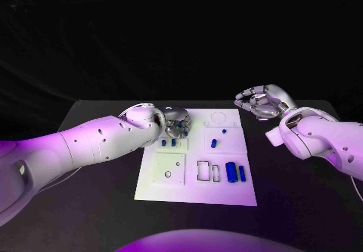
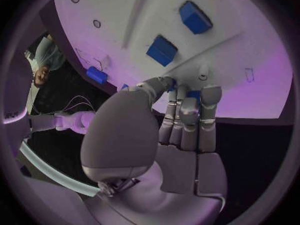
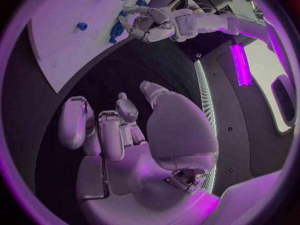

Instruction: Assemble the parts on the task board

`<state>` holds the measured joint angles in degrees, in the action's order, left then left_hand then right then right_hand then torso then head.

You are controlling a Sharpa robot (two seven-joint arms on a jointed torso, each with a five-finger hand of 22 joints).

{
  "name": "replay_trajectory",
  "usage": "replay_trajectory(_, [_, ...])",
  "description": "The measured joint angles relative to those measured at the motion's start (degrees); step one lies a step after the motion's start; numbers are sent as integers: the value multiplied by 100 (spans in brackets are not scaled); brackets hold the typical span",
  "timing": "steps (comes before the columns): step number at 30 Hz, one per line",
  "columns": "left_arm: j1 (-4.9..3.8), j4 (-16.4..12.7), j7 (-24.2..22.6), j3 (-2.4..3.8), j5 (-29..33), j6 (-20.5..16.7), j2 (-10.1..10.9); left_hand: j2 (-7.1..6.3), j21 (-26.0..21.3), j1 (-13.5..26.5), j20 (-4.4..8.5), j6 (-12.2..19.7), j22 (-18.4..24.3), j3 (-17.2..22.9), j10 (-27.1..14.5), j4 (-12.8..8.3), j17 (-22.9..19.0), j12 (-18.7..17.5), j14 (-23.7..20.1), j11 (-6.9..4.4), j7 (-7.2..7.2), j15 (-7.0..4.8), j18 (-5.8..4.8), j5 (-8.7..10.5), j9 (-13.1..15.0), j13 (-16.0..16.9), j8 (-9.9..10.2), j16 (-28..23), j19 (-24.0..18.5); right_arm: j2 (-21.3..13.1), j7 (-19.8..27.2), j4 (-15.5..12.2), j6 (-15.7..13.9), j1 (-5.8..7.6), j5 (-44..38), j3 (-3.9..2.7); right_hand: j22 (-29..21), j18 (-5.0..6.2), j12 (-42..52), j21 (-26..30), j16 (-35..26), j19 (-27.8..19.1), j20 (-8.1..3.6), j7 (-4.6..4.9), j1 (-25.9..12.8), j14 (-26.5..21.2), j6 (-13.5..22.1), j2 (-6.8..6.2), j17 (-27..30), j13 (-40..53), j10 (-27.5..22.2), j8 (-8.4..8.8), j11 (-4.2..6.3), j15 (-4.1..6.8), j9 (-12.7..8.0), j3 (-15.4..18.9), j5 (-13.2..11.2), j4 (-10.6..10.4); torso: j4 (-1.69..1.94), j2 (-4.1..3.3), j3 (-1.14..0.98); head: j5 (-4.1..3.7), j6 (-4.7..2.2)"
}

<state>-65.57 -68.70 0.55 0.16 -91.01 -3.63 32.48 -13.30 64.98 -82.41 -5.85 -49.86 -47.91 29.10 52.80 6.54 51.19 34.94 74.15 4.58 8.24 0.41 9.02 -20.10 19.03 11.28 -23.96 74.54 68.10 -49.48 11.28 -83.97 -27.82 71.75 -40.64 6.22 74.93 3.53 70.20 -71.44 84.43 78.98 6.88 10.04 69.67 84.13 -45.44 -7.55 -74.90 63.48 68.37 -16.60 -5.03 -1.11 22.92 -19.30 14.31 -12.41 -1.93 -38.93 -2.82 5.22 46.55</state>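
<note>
The white task board (image 1: 193, 190) lies in the middle of the black table. My left hand (image 1: 175, 123) is down on its far left corner. In the left wrist view its thumb and fingertips (image 2: 187, 104) are around a small blue part (image 2: 194, 93), not yet closed on it. Two blue blocks (image 2: 162, 50) sit just past the fingers, also seen beside the hand (image 1: 169, 142). Two blue cylinders (image 1: 236, 172) lie at the board's near right, and a small blue piece (image 1: 214, 142) lies mid-board. My right hand (image 1: 261, 102) hovers off the far right corner, loosely curled and holding nothing (image 3: 125, 130).
Outlined rectangular slots (image 1: 205, 170) lie next to the cylinders. A raised square panel with small holes (image 1: 169, 168) takes up the board's near left. A ring outline (image 1: 219, 116) marks the far edge. Bare black table (image 1: 295, 178) surrounds the board.
</note>
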Motion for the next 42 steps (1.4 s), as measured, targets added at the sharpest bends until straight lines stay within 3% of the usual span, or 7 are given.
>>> replay_trajectory(11, [-5,13,-30,-2,101,40,-24,22,75,23,0,-15,-109,15,122,-15,33,-206,69,26,5,11,-18,28,-110,-138,176,58,40,3,0,1,1,-1,0,0,-1,0,0,0,0,0,0,0,0,0,0,0,0,11,0,0,0,0,-7,0,0,0,4,1,0,9,15])
replay_trajectory(15, [-6,23,-32,-1,130,44,-26,21,126,23,-40,49,-177,30,151,-30,31,-292,100,54,68,41,-18,28,-162,-186,293,109,83,5,0,1,1,-1,0,0,-1,0,0,0,0,0,0,0,0,0,0,0,0,15,0,0,0,0,-7,0,0,0,2,1,-1,14,16])
replay_trajectory(21, [-8,31,-32,-1,160,46,-26,21,139,23,-21,49,-204,64,190,-30,40,-338,100,54,68,42,-18,28,-182,-217,302,109,101,4,0,1,2,-1,0,0,-1,0,0,0,0,0,0,0,0,0,0,0,0,14,0,0,0,0,-7,0,0,0,-5,2,-2,15,19])
replay_trajectory(28, [-11,33,-42,-1,216,45,-35,21,160,23,-21,237,-248,119,300,-85,-18,-582,120,19,47,22,-18,58,-304,-328,585,157,101,4,-1,2,3,-1,0,0,-2,0,0,0,0,0,0,0,0,0,0,0,-4,14,0,0,0,0,-7,0,0,0,-2,2,-1,15,21])
replay_trajectory(31, [-11,33,-52,-1,241,45,-39,21,160,24,-21,244,-248,120,303,-86,-52,-638,120,23,40,22,-18,59,-316,-353,599,157,101,5,-2,3,3,-1,0,0,-2,0,0,0,0,0,0,0,0,0,0,0,-4,14,0,-25,0,0,-7,-8,0,-8,-2,2,-1,12,21])
replay_trajectory(37, [-12,33,-64,-1,272,46,-40,58,160,62,-21,-70,-256,159,354,-125,-147,-754,120,74,76,22,-17,59,-297,-399,533,157,101,6,-4,5,7,-1,0,0,-2,0,0,0,0,0,0,0,0,0,0,0,-4,14,0,-25,0,0,-6,-16,0,-16,-2,2,0,10,18])
replay_trajectory(42, [-12,33,-80,-2,290,49,-45,118,186,62,-21,-283,-286,182,460,-148,-179,-788,120,39,44,22,-17,59,-270,-422,485,164,101,7,-6,8,11,-1,0,0,-3,0,0,0,0,0,0,0,0,0,0,0,-4,21,0,-24,0,0,-6,-17,0,-16,1,1,0,7,21])
